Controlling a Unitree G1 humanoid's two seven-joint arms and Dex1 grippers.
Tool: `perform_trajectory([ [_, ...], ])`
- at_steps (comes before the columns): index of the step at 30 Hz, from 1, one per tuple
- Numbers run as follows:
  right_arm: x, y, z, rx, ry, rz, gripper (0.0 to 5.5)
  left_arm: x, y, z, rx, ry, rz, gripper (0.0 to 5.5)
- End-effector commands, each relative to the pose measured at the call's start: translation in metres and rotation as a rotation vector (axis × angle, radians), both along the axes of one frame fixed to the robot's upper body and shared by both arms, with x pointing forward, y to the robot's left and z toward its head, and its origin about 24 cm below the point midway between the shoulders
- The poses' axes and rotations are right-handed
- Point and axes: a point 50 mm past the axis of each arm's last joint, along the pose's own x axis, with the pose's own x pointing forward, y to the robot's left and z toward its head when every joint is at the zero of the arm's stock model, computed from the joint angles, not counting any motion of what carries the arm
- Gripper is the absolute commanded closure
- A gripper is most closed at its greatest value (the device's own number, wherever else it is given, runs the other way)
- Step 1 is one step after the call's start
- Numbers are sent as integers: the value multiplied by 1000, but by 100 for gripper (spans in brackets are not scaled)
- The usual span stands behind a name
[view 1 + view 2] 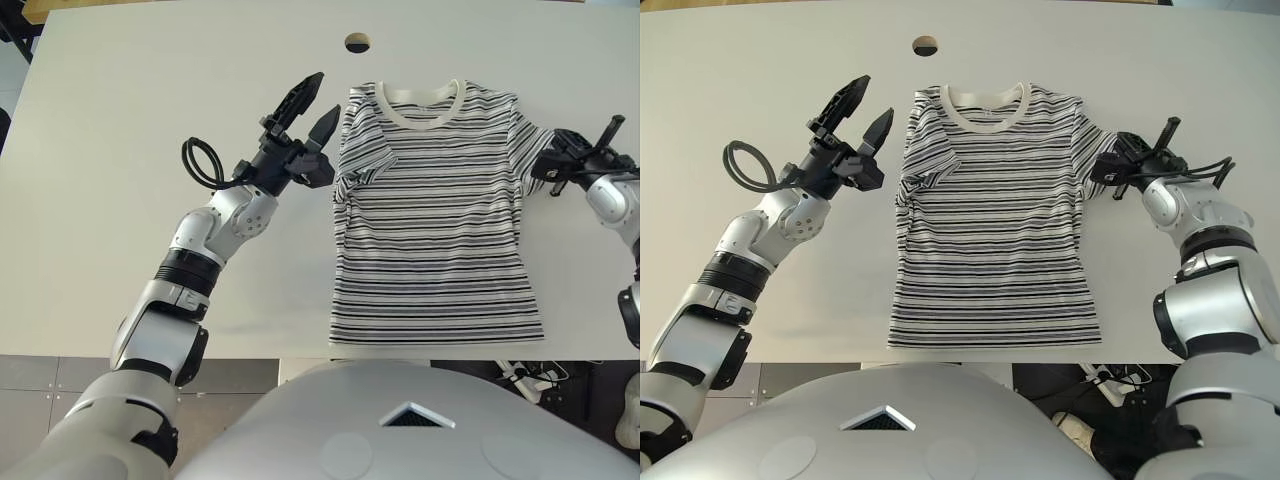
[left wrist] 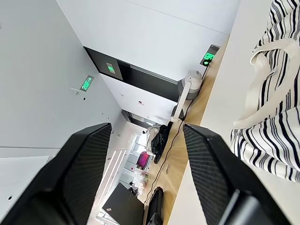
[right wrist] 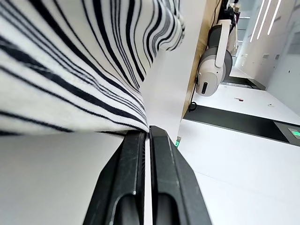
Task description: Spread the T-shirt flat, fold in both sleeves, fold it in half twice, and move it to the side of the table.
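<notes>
The white bench carried everything. The striped shirt lay flat on it, collar away from the robot and hem at the near edge, between the two claws.

The left claw was released, its two dark fingers spread wide and pointing away from the robot. It stood just beside the shirt's shoulder, on the outer side of it, and touched no cloth. The sleeve nearest this claw lay tucked in over the chest, with a small crease where it turned. The collar showed just past one finger.

The right claw was clenched, its fingers pressed together with their tips on the hem of the other sleeve, and looked to be pinching it. That sleeve stuck out sideways from the body of the shirt towards the claw. Striped cloth bunched right against the fingertips.

A black cable looped out behind the left claw, at the wrist, over the bench and apart from the shirt. A round hole sat in the bench beyond the left claw's tips, near the collar but not touching it. Loose cords lay on the floor below the near edge of the bench, on the right claw's side.
</notes>
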Motion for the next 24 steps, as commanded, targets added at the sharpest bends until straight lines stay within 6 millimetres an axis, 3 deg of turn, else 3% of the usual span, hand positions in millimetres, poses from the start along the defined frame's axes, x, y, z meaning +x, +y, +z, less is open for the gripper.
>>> perform_trajectory([
  [1,-9,9,-10,87,-22,33,536,2,-2,1,12,7,-14,264],
  [15,5,7,31,114,-216,108,536,-2,4,-4,12,24,4,264],
  [24,7,33,36,138,-217,262,536,-3,0,-6,2,34,-3,264],
])
